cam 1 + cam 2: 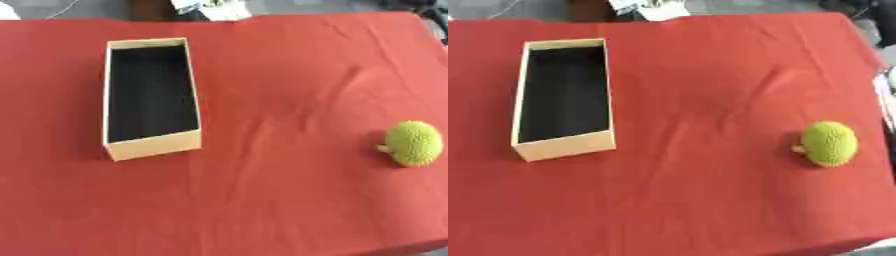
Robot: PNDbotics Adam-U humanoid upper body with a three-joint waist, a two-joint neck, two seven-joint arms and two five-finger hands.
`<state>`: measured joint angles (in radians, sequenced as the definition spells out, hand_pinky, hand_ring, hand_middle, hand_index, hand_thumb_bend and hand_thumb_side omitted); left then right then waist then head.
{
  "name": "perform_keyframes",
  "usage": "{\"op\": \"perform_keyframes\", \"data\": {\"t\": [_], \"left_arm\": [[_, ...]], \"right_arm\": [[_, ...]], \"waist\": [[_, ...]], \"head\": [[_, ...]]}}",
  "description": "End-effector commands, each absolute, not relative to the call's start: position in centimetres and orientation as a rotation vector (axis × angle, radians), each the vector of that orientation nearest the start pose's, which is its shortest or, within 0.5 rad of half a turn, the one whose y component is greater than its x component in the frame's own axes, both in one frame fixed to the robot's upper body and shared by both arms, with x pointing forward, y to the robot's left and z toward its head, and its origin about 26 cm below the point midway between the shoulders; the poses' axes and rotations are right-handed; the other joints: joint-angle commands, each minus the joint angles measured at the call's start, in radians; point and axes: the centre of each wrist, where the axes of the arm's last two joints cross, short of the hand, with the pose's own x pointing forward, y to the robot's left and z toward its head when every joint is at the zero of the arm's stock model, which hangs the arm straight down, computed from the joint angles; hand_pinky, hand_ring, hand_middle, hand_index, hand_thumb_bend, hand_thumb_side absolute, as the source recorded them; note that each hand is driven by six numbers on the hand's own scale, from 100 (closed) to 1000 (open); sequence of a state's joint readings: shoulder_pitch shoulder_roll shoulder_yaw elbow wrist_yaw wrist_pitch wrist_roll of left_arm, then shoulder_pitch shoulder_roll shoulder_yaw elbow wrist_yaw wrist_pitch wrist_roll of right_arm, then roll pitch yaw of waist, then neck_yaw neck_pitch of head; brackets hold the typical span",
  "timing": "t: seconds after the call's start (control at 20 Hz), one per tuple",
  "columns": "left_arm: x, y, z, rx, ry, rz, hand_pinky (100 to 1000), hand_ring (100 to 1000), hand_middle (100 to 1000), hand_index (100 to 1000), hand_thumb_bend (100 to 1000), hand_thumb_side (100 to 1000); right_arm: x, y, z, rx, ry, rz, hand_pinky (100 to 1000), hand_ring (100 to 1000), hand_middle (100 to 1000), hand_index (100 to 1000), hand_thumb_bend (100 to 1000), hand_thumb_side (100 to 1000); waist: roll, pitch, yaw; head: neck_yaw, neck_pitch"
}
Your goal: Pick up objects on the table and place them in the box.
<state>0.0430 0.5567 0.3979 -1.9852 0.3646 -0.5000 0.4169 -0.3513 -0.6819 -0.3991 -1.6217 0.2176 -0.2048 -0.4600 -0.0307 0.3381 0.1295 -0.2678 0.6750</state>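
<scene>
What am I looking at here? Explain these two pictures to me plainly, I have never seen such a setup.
Both pictures come from one stereo camera in a humanoid robot's head, looking down at its work: a left eye and a right eye view of the same moment. A table under a red cloth carries an open tan cardboard box with a dark, empty inside, on the robot's left. A round, bumpy yellow-green fruit, perhaps a toy, lies apart on the right. Neither robot hand shows, so nothing is held. The fruit is meant for the box.
</scene>
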Motion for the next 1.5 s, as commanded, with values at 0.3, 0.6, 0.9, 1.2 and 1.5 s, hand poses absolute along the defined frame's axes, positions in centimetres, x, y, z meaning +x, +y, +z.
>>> {"op": "perform_keyframes", "data": {"t": [0.3,0.6,0.9,1.2,1.5], "left_arm": [[23.3,41.2,19.3,-0.735,3.509,-0.422,553,614,693,659,156,691],[23.3,41.2,19.3,-0.736,3.509,-0.418,553,614,694,659,154,690],[23.3,41.2,19.3,-0.735,3.516,-0.409,553,615,695,659,155,690],[23.3,41.2,19.3,-0.739,3.521,-0.401,553,615,695,659,154,690],[23.3,41.2,19.3,-0.745,3.524,-0.393,553,616,696,659,154,690]], "right_arm": [[30.8,-44.9,25.9,-1.319,-2.309,-0.019,636,766,644,788,100,668],[30.6,-43.1,27.3,-1.306,-2.299,0.28,718,864,773,866,100,723],[28.9,-38.5,29.3,-1.271,-2.16,0.893,806,901,832,895,100,731],[27.6,-36.1,29.8,-1.217,-1.997,1.269,869,918,869,913,100,730],[27.4,-36.0,29.6,-1.15,-1.812,1.509,914,943,906,941,100,629]], "waist": [[0.001,-0.021,-0.002],[0.003,-0.02,-0.002],[-0.001,-0.025,-0.007],[-0.003,-0.029,-0.01],[-0.006,-0.032,-0.014]], "head": [[-0.001,-0.01],[-0.003,-0.006],[-0.008,-0.001],[-0.007,0.002],[-0.002,0.006]]}}
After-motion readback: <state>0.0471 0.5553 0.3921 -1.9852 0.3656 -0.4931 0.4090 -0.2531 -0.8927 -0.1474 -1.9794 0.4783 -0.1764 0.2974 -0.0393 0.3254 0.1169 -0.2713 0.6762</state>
